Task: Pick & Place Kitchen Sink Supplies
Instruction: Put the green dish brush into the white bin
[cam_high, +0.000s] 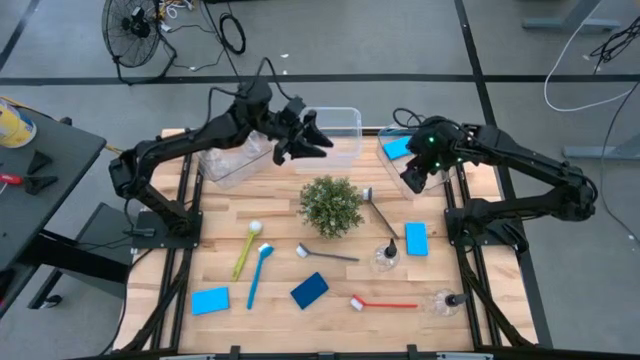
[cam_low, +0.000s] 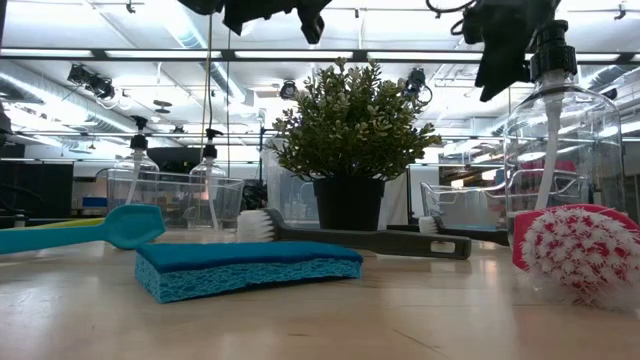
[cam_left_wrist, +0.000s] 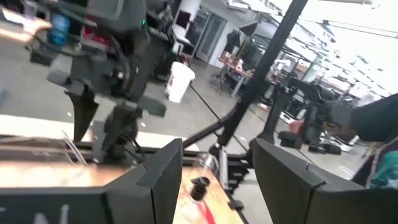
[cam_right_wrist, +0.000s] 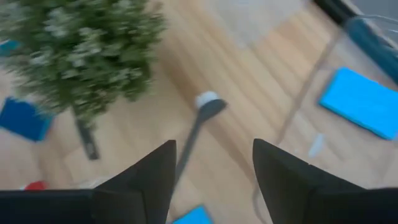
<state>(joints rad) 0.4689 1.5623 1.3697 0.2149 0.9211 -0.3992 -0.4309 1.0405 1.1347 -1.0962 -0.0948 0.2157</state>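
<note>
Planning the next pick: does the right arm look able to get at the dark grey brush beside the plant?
Probably yes. The right gripper is open and empty, above the bin edge, and the dark grey brush lies bare on the wood just ahead. The plant stands beside it, not over it.

A pale wooden table (cam_high: 280, 325) carries a bushy green plant (cam_high: 330, 206) at its middle, clear bins (cam_high: 340, 124) along the far edge, and, nearer, yellow (cam_high: 246, 250), blue (cam_high: 259, 274), red (cam_high: 383, 303) and grey (cam_high: 326, 254) brushes, blue sponges (cam_high: 210, 300) and two small bottles (cam_high: 386, 257).
</note>
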